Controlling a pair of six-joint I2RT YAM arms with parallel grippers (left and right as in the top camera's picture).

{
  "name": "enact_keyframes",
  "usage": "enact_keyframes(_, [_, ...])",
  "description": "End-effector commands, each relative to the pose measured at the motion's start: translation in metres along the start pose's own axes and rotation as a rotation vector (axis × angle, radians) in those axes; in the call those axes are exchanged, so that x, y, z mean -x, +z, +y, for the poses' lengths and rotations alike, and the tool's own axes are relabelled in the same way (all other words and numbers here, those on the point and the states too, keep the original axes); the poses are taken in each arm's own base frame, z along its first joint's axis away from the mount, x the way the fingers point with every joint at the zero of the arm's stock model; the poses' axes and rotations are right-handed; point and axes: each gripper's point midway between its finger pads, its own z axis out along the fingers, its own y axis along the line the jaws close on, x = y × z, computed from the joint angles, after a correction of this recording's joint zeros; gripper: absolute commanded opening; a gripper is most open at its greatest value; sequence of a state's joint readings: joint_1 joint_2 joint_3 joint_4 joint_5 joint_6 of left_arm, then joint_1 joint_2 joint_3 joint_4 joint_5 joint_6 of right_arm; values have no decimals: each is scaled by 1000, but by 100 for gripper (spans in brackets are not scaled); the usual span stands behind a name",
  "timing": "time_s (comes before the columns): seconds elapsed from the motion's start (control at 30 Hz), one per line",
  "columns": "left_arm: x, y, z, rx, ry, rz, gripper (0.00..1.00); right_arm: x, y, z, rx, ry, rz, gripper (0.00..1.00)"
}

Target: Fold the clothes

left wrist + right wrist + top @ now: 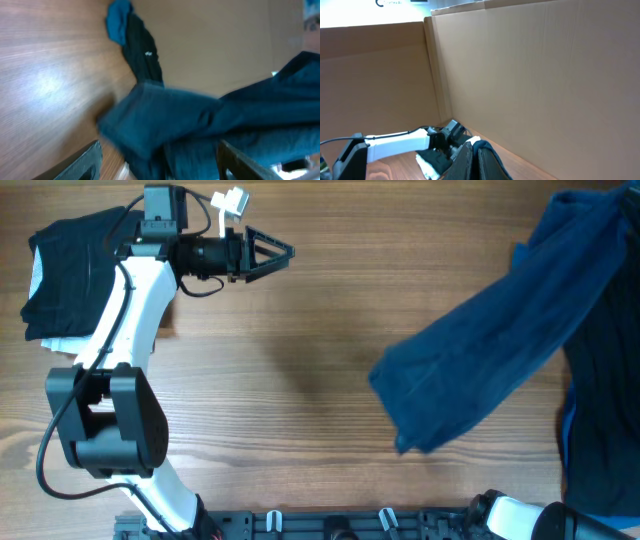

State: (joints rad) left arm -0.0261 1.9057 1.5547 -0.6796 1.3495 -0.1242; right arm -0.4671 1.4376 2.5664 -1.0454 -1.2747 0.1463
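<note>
A dark blue garment (500,340) of the clothes hangs lifted across the right of the table, its lower edge hanging free above the wood. In the right wrist view my right gripper (476,161) is shut on a fold of it (492,150); in the overhead view this gripper is hidden. My left gripper (285,251) is open and empty above bare wood at the upper left, pointing right. In the left wrist view the same garment (200,120) lies ahead of the left gripper (160,170), whose jaws stand wide apart.
A folded stack, black cloth (70,270) on white cloth (62,345), lies at the far left behind my left arm. A black garment (610,380) and a bright blue one (566,450) lie at the right edge. A cardboard wall (545,75) stands behind the table.
</note>
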Motion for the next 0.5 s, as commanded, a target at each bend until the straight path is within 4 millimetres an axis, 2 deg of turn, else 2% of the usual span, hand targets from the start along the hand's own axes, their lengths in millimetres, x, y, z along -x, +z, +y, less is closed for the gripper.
enact_keyframes(0.0, [-14,8,9,46,-9,38,70,5,-4,15,9,-31,-12,4])
enact_keyframes(0.13, [-42,34,0,29,-99,136,77,5,-4,15,9,-31,-12,4])
enact_keyframes(0.23, [-59,61,-20,-38,-80,210,77,5,-4,14,9,-30,-11,4])
enact_keyframes(0.37, [-71,84,-36,-89,-49,266,76,5,-4,13,2,-30,-13,4])
enact_keyframes(0.47, [-72,87,-35,-92,-45,274,76,5,-4,14,2,-31,-13,4])
